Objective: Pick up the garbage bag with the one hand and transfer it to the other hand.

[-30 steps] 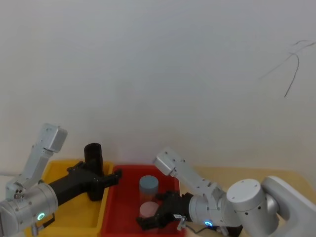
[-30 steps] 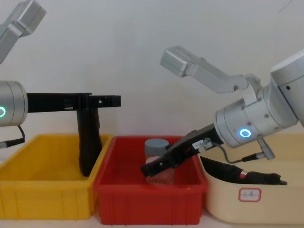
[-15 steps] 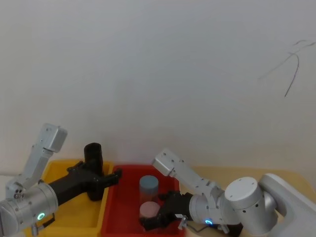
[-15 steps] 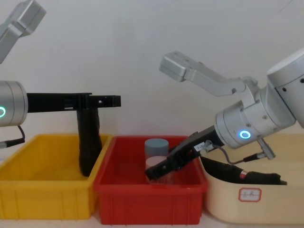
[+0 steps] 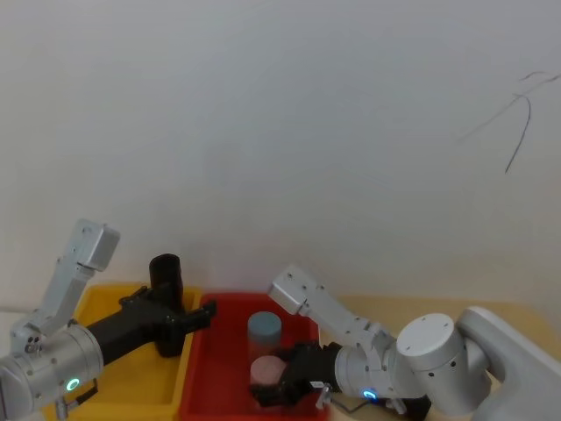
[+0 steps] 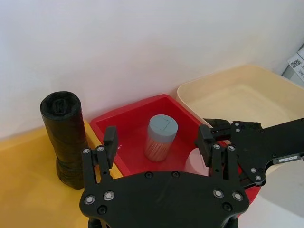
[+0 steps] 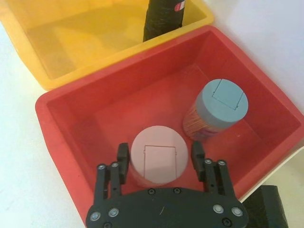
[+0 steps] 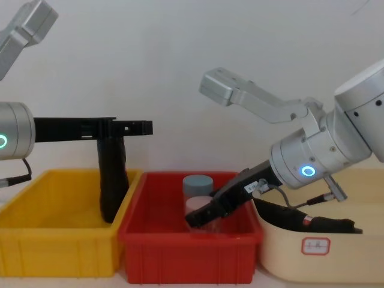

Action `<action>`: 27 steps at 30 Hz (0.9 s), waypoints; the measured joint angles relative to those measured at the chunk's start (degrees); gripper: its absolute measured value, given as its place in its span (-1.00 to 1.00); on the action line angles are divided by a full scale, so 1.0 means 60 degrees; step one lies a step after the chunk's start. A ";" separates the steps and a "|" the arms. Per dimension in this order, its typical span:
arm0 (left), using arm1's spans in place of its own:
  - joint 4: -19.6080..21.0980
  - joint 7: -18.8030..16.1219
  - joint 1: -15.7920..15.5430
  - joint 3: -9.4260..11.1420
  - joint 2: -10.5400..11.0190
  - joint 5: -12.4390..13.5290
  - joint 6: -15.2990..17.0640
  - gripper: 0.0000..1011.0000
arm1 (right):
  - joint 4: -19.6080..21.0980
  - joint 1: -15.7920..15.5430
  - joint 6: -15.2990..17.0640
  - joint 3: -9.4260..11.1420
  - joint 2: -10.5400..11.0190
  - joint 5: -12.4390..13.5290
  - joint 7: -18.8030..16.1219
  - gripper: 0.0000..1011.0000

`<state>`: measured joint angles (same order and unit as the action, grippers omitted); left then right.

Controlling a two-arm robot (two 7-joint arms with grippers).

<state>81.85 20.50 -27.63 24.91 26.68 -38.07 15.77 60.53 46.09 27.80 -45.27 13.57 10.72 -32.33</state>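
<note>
The garbage bag (image 8: 112, 186) is a thick, crinkly black roll standing upright in the yellow bin (image 8: 54, 252), at the end nearest the red bin. It has a red-and-white mark near its top (image 7: 179, 5). My left gripper (image 8: 147, 127), green ring on its wrist, hangs level above the yellow bin. It is open, and the bag (image 6: 64, 128) stands just outside its fingers. My right gripper (image 8: 195, 219), blue ring, reaches down into the red bin (image 8: 186, 258). It is open, with a pink-lidded jar (image 7: 154, 156) between its fingers (image 7: 122, 161).
A blue-lidded jar (image 7: 221, 107) stands in the red bin behind the pink one. A beige tub (image 8: 312, 258) at the right holds another black roll (image 8: 324, 225) lying flat. A white wall stands close behind the bins.
My right gripper has barely moved and still straddles the pink-lidded jar. The left arm and the garbage bag have not moved.
</note>
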 joint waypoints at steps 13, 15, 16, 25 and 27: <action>-0.0001 0.0000 0.0000 0.0000 0.0000 0.0000 0.0000 0.98 | -0.0020 0.0007 0.0000 0.0022 -0.0017 -0.0033 -0.0029 0.34; 0.0000 0.0000 0.0000 0.0001 0.0000 0.0000 0.0000 0.98 | 0.0013 -0.0029 0.0000 0.0074 -0.0011 -0.0017 -0.0028 0.34; 0.0000 0.0000 0.0000 0.0001 0.0001 0.0000 0.0000 0.98 | 0.0033 -0.0044 0.0000 0.0097 -0.0008 -0.0001 -0.0028 0.34; 0.0000 0.0000 0.0000 0.0000 0.0000 0.0000 0.0000 0.98 | 0.0568 -0.0368 0.0046 0.0654 0.0092 0.0393 0.0093 0.34; 0.0000 0.0000 0.0000 0.0001 0.0000 0.0000 0.0000 0.98 | 0.0721 -0.0443 0.0068 0.0802 0.0125 0.0494 0.0133 0.34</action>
<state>81.85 20.50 -27.63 24.92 26.68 -38.07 15.77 64.86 43.43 28.21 -40.46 14.32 13.68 -31.53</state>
